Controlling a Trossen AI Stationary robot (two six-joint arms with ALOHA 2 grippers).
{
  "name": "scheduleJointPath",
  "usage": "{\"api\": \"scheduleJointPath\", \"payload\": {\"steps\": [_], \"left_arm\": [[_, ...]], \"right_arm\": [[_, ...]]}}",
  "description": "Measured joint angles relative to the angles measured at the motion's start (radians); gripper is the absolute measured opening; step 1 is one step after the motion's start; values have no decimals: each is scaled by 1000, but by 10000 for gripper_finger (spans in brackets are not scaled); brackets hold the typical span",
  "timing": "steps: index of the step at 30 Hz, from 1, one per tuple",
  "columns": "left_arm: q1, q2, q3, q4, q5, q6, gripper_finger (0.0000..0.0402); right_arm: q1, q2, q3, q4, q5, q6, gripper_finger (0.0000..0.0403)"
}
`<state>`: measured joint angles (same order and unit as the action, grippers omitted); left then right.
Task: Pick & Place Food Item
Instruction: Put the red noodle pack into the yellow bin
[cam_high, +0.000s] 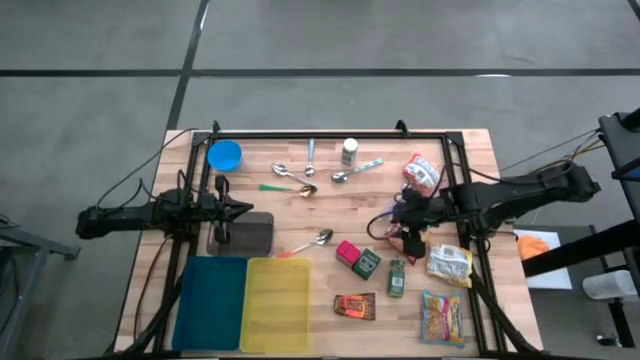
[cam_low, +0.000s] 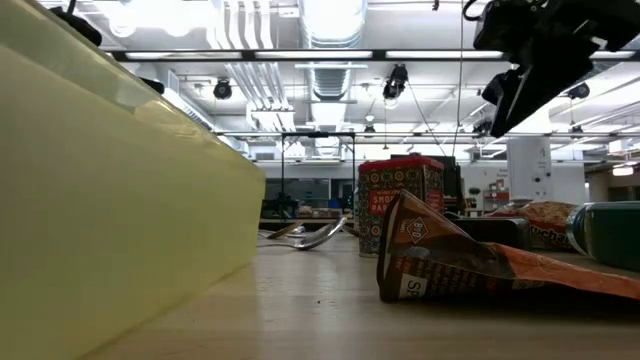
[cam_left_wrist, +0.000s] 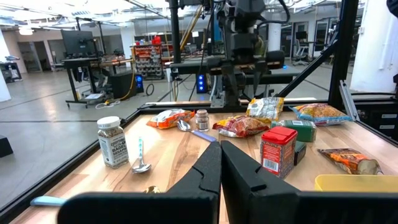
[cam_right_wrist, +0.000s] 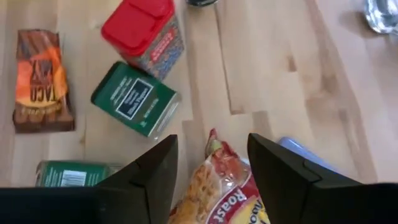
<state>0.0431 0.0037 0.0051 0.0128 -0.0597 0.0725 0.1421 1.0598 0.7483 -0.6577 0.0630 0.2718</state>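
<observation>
Overhead layout of a wooden table (cam_high: 300, 215) carrying four containers: a blue tray (cam_high: 210, 300) and a yellow tray (cam_high: 277, 303) set side by side and touching at the near edge, each showing only its own flat floor, a dark grey tray behind the blue one, and a small blue bowl (cam_high: 224, 155) at the far left corner, its interior uniformly blue. Food items lie to the right of the trays: a red-lidded tin (cam_high: 347, 252) touching a green tin (cam_high: 367, 263), a green jar (cam_high: 396, 278), a brown taco packet (cam_high: 354, 306), and several snack bags near the right edge. The right gripper (cam_high: 405, 222) reaches in from the right side and is pitched steeply downward above the wood; its fingers (cam_right_wrist: 155, 174) stand apart, and an orange snack packet (cam_right_wrist: 214, 186) appears in the gap between them, though contact cannot be judged. The left gripper (cam_high: 245, 207) waits level at the left side, just beside the dark grey tray, fingers pressed together.
</observation>
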Motion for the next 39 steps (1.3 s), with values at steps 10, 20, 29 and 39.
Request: {"api": "scheduleJointPath", "payload": {"steps": [10, 20, 29, 39], "left_arm": [[0, 0, 0, 0, 0, 0, 10], [0, 1, 0, 0, 0, 0, 10], [0, 1, 0, 0, 0, 0, 10], [0, 1, 0, 0, 0, 0, 10]], "right_arm": [[53, 54, -2, 26, 63, 2, 320], [93, 47, -2, 4, 119, -175, 349], [93, 177, -5, 62, 124, -157, 350], [93, 400, 10, 63, 206, -57, 350]]}}
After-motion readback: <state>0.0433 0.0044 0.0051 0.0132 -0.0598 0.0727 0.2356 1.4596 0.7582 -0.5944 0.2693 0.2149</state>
